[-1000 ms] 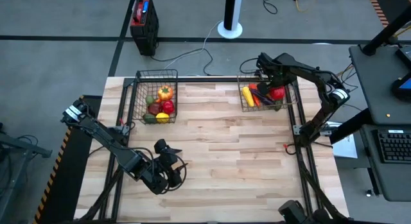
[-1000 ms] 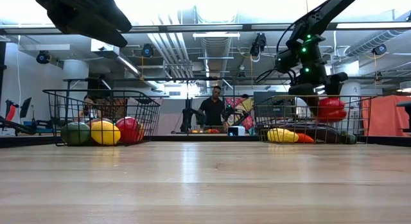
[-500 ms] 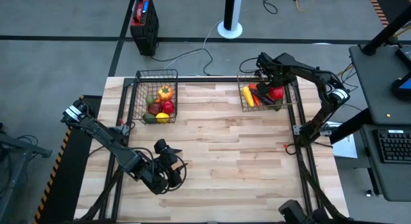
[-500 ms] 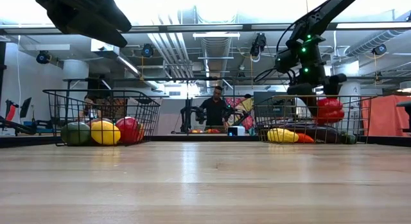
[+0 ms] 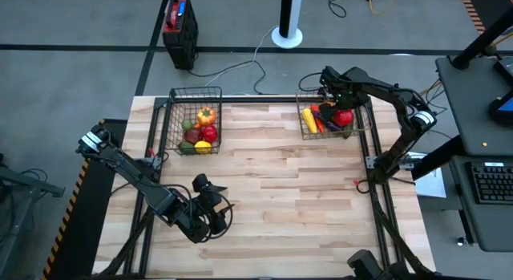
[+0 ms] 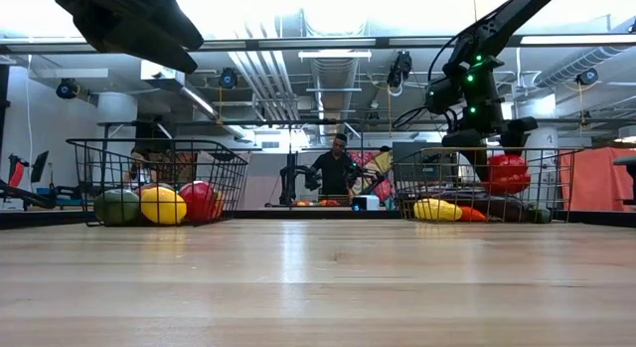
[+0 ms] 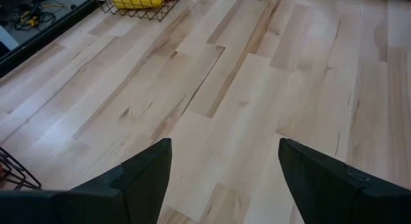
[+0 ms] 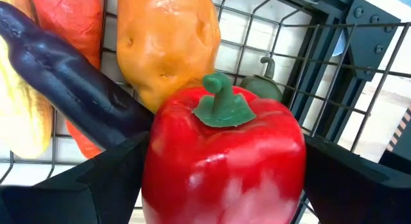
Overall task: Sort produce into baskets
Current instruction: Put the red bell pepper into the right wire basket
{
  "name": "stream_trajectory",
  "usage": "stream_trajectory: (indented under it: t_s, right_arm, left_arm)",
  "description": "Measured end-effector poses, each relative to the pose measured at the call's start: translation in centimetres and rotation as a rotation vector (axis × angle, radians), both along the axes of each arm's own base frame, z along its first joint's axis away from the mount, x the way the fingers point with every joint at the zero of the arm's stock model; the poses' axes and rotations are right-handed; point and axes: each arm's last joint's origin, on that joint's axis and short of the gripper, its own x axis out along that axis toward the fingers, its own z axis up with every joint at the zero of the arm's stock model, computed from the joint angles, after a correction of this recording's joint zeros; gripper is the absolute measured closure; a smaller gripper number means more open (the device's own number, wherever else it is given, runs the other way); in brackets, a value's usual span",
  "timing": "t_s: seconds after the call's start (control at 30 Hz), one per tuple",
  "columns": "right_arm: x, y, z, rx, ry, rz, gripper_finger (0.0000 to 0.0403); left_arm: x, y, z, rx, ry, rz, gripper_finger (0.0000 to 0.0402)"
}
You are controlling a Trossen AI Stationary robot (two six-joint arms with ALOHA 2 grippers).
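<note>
Two wire baskets stand at the table's far side. The left basket holds an orange pepper, a red apple and a lemon. The right basket holds a yellow corn, a purple eggplant and a red pepper. The pepper stands stem up on the other vegetables. My right gripper points down into this basket, open, one finger on each side of the pepper. My left gripper hangs open over the table's near left part with nothing between its fingers. My right gripper's fingers stand close along two opposite sides of the red pepper, coming from above. I cannot tell whether they touch it. The pepper rests on the vegetables under it.
A black-and-red box and a white post base stand on the floor beyond the table. A dark frame rail runs between the baskets. The wooden tabletop lies bare between the arms. A person stands in the room behind.
The red pepper has settled a little lower in the right basket and turned slightly between the right gripper's fingers. Both arms have kept their places.
</note>
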Motion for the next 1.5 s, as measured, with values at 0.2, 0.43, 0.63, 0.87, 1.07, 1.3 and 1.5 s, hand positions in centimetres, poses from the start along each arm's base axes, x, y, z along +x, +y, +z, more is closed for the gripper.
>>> stream_trajectory:
  t_s: [0.2, 0.43, 0.63, 0.87, 1.07, 1.3, 1.5]
  right_arm:
    - [0.01, -0.03, 0.00, -0.003, -0.001, 0.000, 0.0048]
    - [0.19, -0.29, 0.01, -0.031, -0.023, -0.011, 0.0048]
    - [0.25, -0.30, 0.00, -0.026, -0.036, -0.010, 0.0048]
    - [0.30, -0.31, 0.00, -0.023, -0.049, -0.012, 0.0048]
    - [0.26, -0.32, 0.00, -0.031, -0.036, -0.012, 0.0048]
    - [0.14, -0.27, 0.02, -0.037, -0.010, -0.016, 0.0048]
    - [0.19, -0.44, 0.45, -0.059, 0.001, -0.016, 0.0048]
  left_arm:
    - [0.00, 0.00, 0.00, 0.000, 0.000, 0.000, 0.0133]
    - [0.00, 0.00, 0.00, 0.001, 0.001, 0.000, 0.0133]
    - [-0.05, 0.04, -0.04, 0.005, 0.006, 0.000, 0.0133]
    - [-0.04, 0.04, -0.03, 0.005, 0.006, 0.000, 0.0133]
    - [-0.04, 0.03, -0.03, 0.005, 0.006, 0.000, 0.0133]
    - [-0.04, 0.03, -0.03, 0.004, 0.005, 0.000, 0.0133]
    - [-0.04, 0.03, -0.03, 0.005, 0.005, 0.000, 0.0133]
